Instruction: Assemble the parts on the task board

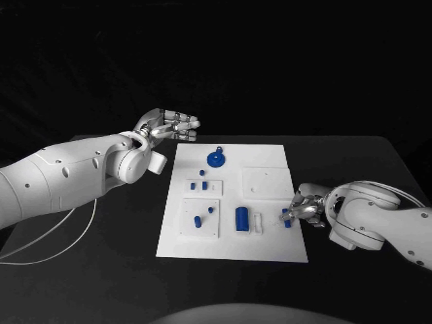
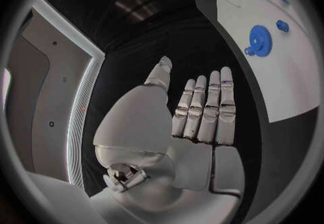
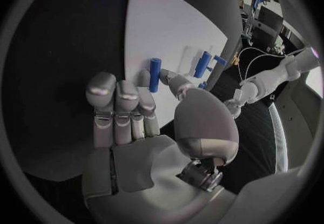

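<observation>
The white task board (image 1: 264, 246) lies mid-table. My right hand (image 1: 306, 206) is at the board's right edge and pinches a small blue peg (image 1: 286, 216) between thumb and fingertip; the right wrist view shows this peg (image 3: 154, 74) over the board (image 3: 169, 24). My left hand (image 1: 167, 125) hovers off the board's far left corner, its fingers (image 2: 204, 110) straight, side by side and holding nothing. On the board sit a blue gear (image 1: 217, 159), small blue pegs (image 1: 198, 183), a peg pair (image 1: 203, 215) and a larger blue cylinder (image 1: 242, 218). The gear (image 2: 258, 38) also appears in the left wrist view.
A thin white cable (image 1: 75, 229) trails over the black table (image 1: 109, 270) on the left. A small white piece (image 1: 258, 221) lies beside the blue cylinder. A square raised plate (image 1: 264, 181) sits on the board's left half.
</observation>
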Robot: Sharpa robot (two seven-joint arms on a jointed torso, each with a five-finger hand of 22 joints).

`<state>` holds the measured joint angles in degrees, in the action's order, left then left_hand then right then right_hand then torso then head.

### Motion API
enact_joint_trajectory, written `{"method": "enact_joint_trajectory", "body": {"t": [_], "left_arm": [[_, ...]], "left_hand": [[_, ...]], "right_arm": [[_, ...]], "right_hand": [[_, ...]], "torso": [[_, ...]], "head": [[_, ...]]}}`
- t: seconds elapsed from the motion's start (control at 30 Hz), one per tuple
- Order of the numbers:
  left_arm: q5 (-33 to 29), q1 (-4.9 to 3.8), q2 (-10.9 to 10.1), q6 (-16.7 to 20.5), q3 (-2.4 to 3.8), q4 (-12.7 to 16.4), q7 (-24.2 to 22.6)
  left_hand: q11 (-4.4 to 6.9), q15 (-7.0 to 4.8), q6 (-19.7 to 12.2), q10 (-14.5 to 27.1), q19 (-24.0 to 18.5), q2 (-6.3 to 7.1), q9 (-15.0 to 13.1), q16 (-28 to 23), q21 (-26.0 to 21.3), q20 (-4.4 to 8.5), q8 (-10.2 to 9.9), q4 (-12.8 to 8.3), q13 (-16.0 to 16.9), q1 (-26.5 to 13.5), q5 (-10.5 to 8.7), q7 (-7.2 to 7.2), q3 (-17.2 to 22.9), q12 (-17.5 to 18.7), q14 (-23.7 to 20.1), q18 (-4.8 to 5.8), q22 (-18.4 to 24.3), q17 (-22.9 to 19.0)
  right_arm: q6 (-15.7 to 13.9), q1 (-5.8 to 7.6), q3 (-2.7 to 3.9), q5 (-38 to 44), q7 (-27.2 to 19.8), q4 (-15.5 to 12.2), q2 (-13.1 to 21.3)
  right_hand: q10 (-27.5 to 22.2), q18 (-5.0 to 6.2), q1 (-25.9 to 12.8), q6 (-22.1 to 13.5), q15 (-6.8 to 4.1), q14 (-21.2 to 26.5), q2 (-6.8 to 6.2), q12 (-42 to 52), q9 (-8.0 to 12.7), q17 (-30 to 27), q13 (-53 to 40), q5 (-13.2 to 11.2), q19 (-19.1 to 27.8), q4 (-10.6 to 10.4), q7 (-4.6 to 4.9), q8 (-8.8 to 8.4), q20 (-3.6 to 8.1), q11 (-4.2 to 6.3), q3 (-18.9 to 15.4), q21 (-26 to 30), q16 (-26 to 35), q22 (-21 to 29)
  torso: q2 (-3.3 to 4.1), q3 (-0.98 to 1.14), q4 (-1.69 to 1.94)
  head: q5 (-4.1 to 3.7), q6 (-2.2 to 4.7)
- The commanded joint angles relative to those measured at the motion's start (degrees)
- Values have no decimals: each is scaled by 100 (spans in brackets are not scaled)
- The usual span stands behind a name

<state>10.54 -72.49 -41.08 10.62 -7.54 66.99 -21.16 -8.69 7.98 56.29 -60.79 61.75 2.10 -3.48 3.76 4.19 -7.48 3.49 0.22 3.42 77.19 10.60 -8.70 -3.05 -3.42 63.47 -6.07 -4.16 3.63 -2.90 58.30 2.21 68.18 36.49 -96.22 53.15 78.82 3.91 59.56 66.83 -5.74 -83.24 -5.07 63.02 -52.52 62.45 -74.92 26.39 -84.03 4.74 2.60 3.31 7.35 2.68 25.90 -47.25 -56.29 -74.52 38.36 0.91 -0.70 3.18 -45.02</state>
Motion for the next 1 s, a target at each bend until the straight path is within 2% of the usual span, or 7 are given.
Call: {"method": "enact_joint_trajectory", "body": {"t": [0.03,0.53,0.63,0.83,1.0], "left_arm": [[-6,-2,7,-99,3,9,-10],[-6,-1,17,-143,-2,1,-4],[-6,-1,20,-151,-3,-1,1],[-6,-1,22,-159,-4,-6,5],[-6,-1,23,-168,-5,-4,10]], "left_hand": [[-3,5,-49,10,15,-12,-6,-17,18,-2,16,40,-6,8,-11,-6,7,6,23,43,-6,4],[-5,7,-30,21,13,-44,-7,-17,17,-4,17,97,-6,-52,-48,3,-9,5,21,42,-6,4],[-5,7,-30,21,13,-44,-7,-17,17,-4,17,97,-6,-52,-48,3,-9,5,21,42,-6,4],[-5,7,-30,21,13,-44,-7,-17,17,-4,17,97,-6,-52,-48,3,-9,5,21,42,-6,4],[-5,7,-30,21,13,-44,-7,-17,17,-4,17,97,-6,-52,-48,3,-9,5,21,42,-6,4]], "right_arm": [[-115,-39,-17,-770,44,-75,-2],[-115,-21,8,-1066,37,-197,-127],[-118,-21,8,-1027,38,-194,-174],[-75,-20,8,-1003,41,-158,-290],[-72,-20,7,-992,40,-142,-343]], "right_hand": [[40,71,144,-10,-34,-11,156,-25,1752,-4,-105,-34,-313,1063,27,40,-6,15,1042,27,31,-8],[21,71,192,-12,-32,-10,186,-63,1767,-22,-66,-196,-310,1056,29,37,-7,12,983,73,60,-8],[15,73,220,-19,-30,-10,214,-67,1782,-21,-58,-427,-311,1069,34,36,-9,8,1022,90,62,-7],[11,73,211,-15,-29,-12,203,-69,1791,-19,-50,-435,-313,1062,34,38,-11,7,1036,94,62,-12],[8,73,220,-17,-29,-12,208,-71,1795,-19,-45,-435,-313,1059,35,38,-11,6,1011,103,65,-14]], "torso": [[-1,0,2],[0,-3,6],[0,-3,7],[4,1,6],[0,1,2]], "head": [[-4,-2],[0,-25],[1,-33],[28,-67],[38,-51]]}}
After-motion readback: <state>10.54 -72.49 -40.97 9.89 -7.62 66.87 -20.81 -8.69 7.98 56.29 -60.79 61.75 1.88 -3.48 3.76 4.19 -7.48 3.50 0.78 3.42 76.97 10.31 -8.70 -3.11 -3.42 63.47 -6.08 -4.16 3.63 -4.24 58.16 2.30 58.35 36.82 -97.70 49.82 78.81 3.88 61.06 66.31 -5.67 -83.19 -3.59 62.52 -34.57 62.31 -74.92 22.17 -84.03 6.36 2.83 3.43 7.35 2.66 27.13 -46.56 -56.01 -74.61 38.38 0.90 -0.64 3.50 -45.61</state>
